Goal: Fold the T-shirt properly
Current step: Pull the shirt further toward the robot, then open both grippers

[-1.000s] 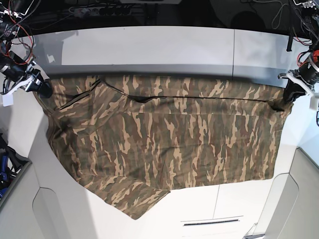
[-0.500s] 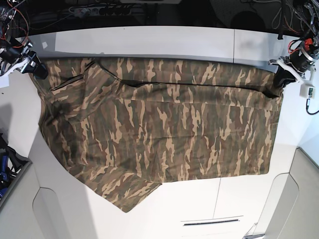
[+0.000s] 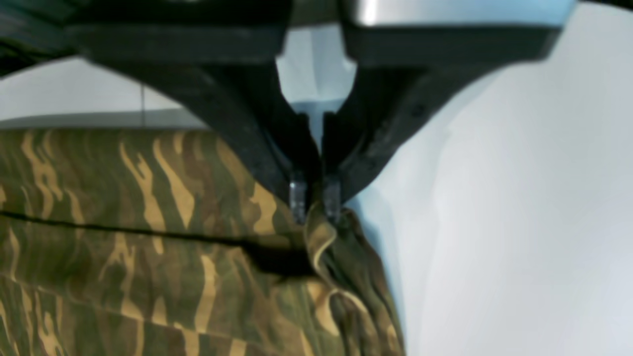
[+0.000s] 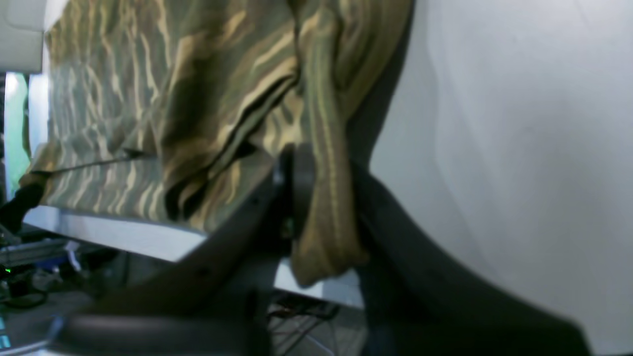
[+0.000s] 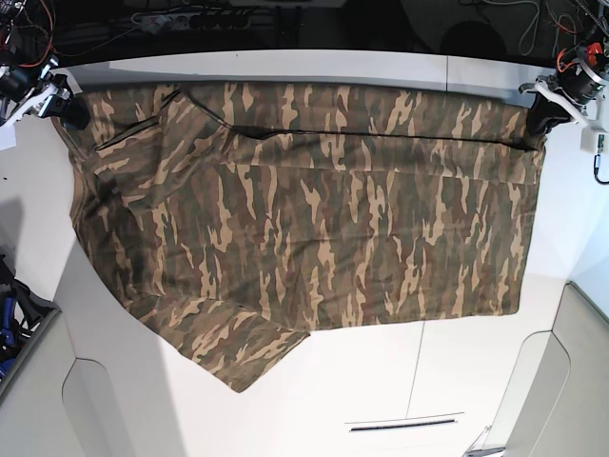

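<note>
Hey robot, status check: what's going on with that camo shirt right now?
Left gripper and right gripper both shut on T-shirt corners. Shirt stretched over white table. Nothing in the way.

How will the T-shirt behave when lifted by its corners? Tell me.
Likely floppy: the T-shirt bunches into folds where the left gripper pinches it. It will probably sag between the left and right gripper, since it is stretched wide. It seems light: thin pinches hold it.

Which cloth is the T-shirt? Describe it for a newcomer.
Over the white table one big cloth is held up: the T-shirt. Green, brown and tan camouflage marks it out; its far corners are pinched by the left gripper and right gripper.
</note>
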Motion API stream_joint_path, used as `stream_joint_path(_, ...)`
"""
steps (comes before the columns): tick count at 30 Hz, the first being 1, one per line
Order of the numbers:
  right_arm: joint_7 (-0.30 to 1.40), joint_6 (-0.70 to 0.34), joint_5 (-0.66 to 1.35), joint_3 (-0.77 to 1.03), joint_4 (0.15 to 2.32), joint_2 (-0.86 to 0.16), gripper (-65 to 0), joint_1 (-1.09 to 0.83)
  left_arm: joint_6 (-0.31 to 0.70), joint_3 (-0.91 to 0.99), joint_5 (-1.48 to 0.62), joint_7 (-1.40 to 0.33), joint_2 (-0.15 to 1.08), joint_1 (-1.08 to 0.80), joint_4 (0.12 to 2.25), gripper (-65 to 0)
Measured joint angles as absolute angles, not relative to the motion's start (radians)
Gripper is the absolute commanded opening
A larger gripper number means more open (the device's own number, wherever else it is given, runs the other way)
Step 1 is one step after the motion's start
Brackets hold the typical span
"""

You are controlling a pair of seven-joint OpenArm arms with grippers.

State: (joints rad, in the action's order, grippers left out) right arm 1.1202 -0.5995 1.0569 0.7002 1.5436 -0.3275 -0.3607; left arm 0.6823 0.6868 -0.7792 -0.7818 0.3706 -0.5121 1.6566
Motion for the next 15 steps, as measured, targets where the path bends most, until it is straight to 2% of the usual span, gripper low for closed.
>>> stream_joint_path(15, 1.119, -0.600, 0.993, 0.700, 1.576, -0.330, -65.0, -0.377, 0.683, 0.699, -0.798, -0.783, 0.362, -0.556, 1.657, -64.8)
